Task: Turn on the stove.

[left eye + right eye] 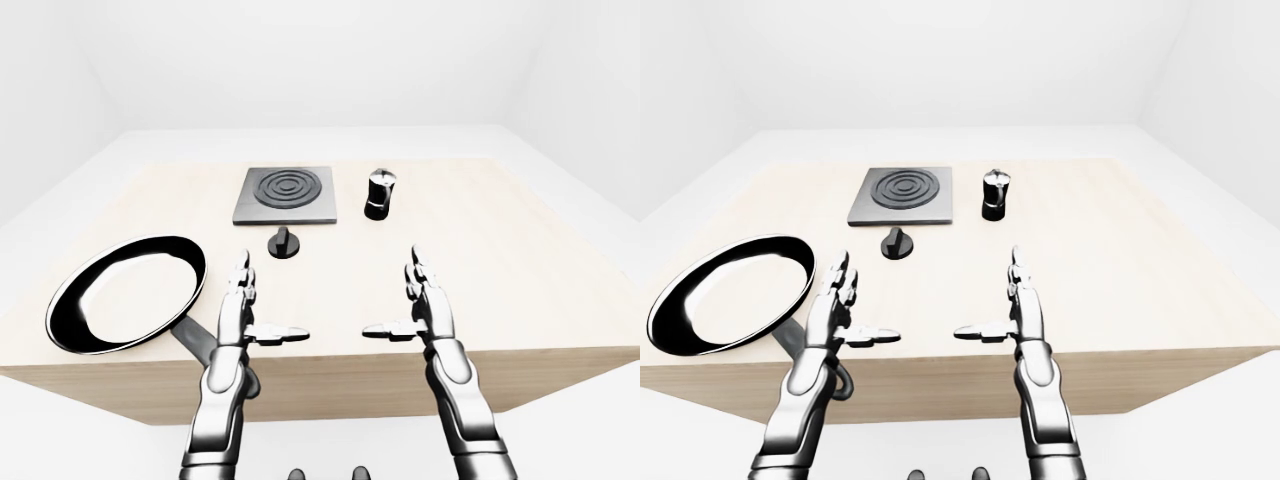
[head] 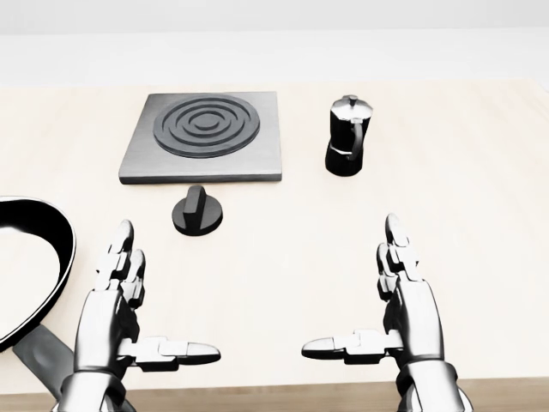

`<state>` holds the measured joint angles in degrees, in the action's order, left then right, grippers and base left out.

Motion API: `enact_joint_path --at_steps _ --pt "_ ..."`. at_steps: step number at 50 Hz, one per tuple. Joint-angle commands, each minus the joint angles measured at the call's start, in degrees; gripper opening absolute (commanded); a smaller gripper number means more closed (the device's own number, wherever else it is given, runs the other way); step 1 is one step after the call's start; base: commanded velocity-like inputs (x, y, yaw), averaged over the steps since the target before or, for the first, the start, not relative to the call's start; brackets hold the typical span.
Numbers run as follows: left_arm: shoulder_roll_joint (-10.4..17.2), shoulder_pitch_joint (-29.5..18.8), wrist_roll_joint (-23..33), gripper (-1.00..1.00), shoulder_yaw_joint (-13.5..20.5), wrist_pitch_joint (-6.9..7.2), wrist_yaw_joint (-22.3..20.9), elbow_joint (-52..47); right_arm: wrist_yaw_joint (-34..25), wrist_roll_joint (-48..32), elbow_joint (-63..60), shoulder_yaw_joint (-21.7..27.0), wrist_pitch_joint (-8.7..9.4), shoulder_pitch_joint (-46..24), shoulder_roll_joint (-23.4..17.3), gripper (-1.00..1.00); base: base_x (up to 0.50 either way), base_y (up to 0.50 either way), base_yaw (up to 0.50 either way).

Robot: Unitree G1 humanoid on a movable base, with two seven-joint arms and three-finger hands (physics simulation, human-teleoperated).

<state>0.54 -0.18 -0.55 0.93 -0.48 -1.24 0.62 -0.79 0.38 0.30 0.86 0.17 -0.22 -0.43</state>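
The stove (image 2: 204,136) is a grey square plate with dark concentric rings, lying at the upper middle of the head view. Its black round knob (image 2: 197,212) with a raised bar sits on the table just below the plate. My left hand (image 2: 169,290) hovers below the knob and slightly to its left, fingers straight and thumb pointing right; it is open and holds nothing. My right hand (image 2: 350,285) mirrors it at the lower right, also open and holding nothing. Neither hand touches the knob.
A black and silver moka pot (image 2: 347,137) stands right of the stove. A black frying pan (image 1: 125,290) lies at the left, its handle running under my left forearm. The wooden table (image 1: 540,260) ends just below my hands.
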Motion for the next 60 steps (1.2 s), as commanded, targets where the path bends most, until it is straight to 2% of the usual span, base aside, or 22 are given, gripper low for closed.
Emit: enact_joint_path --at_steps 1,9,15,20,31,34,38,43,48,60 --pt "0.88 -0.07 -0.72 1.00 1.46 -1.16 -2.20 1.03 -1.21 0.70 0.53 1.46 0.50 -0.36 -0.71 1.00 0.00 0.00 0.00" --pt "0.91 -0.32 -0.42 1.00 1.72 -1.69 -1.92 2.15 -1.20 0.77 0.53 1.47 0.65 -0.45 -0.72 1.00 0.00 0.00 0.00" --pt "0.87 -0.13 -0.62 1.00 1.68 -1.49 -2.08 1.64 -1.23 0.69 0.09 1.37 1.00 -0.41 -0.74 1.00 0.00 0.00 0.00" --pt "0.79 0.17 -0.54 1.00 1.52 -1.72 -2.14 1.50 -1.30 0.69 0.32 1.43 0.58 -0.32 -0.75 1.00 0.08 0.00 0.00" --pt "0.77 0.12 -0.32 1.00 1.37 -1.49 -2.13 1.38 -1.38 0.72 0.62 1.48 0.66 -0.52 -0.77 1.00 0.30 0.00 0.00" --pt "0.78 -0.03 -0.38 1.00 1.47 -2.02 -2.18 2.11 -1.38 0.68 0.60 1.43 0.59 -0.46 -0.76 1.00 0.32 0.00 0.00" --pt "0.68 0.22 -0.16 1.00 1.17 -1.95 -2.15 1.76 -1.41 0.64 0.48 1.39 0.57 -0.39 -0.76 1.00 0.32 0.00 0.00" --pt "0.76 -0.03 -0.22 1.00 1.33 -2.44 -2.23 2.49 -1.49 0.71 1.62 1.52 -0.25 -0.71 -0.78 1.00 0.32 0.00 0.00" --pt "0.78 -0.08 -0.18 1.00 1.33 -2.41 -2.22 2.55 -1.49 0.76 1.04 1.45 0.31 -0.54 -0.76 1.00 0.32 0.00 0.00" --pt "0.76 0.09 -0.06 1.00 1.29 -2.39 -2.19 2.38 -1.55 0.78 1.31 1.46 0.24 -0.56 -0.79 1.00 0.25 0.00 0.00"
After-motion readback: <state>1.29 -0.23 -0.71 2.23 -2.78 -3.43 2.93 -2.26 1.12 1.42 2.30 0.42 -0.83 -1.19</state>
